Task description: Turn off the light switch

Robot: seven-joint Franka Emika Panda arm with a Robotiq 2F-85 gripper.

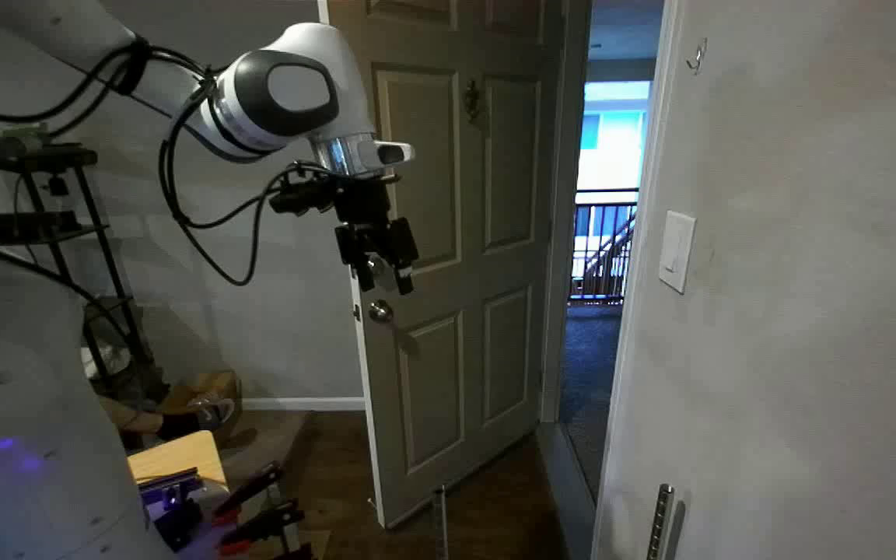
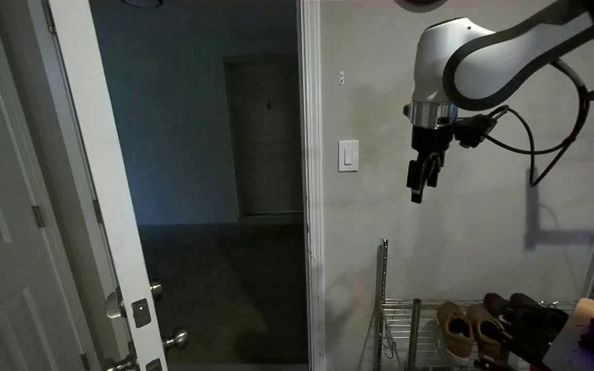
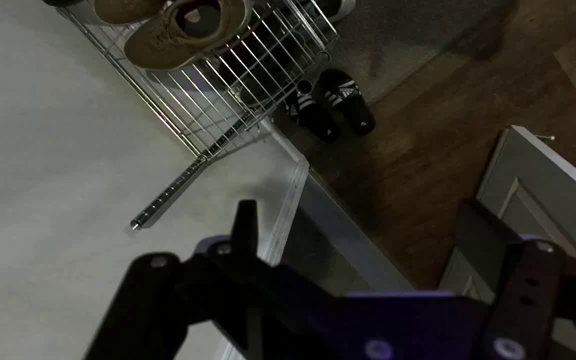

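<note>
The light switch is a small white wall plate with a flat rocker. It is on the grey wall beside the doorway in both exterior views (image 1: 677,250) (image 2: 348,155). It does not show in the wrist view. My gripper (image 1: 384,280) is black and points down. It is open and empty, with its fingers wide apart in the wrist view (image 3: 364,215). In an exterior view the gripper (image 2: 424,186) appears to the right of the switch, at about its height or slightly lower. It is apart from the switch and touches nothing that I can see.
A panelled door (image 1: 471,311) with a knob (image 1: 379,311) stands open. The door frame (image 2: 313,206) runs close beside the switch. A small hook (image 2: 342,78) is on the wall above it. A wire rack (image 2: 405,309) with shoes and upright metal posts stands below, against the wall.
</note>
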